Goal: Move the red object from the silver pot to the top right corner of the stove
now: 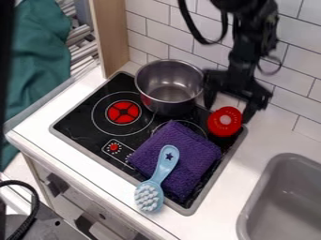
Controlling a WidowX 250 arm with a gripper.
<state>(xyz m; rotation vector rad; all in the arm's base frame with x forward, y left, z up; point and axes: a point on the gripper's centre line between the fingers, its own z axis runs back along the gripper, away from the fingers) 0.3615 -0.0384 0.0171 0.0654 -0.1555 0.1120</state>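
camera view | high over counter | slants down onto stove, toward tiled wall | close range

Left of the pot, room opens over the red burner; purple cloth and blue brush obstruct its front, tiled wall behind.

Black arm, gripper down
From where I stood, it hung in from above, wrist upright, its two fingers pointing downward and spread well apart.

Toy kitchen, black stove, grey sink, white tiled wall
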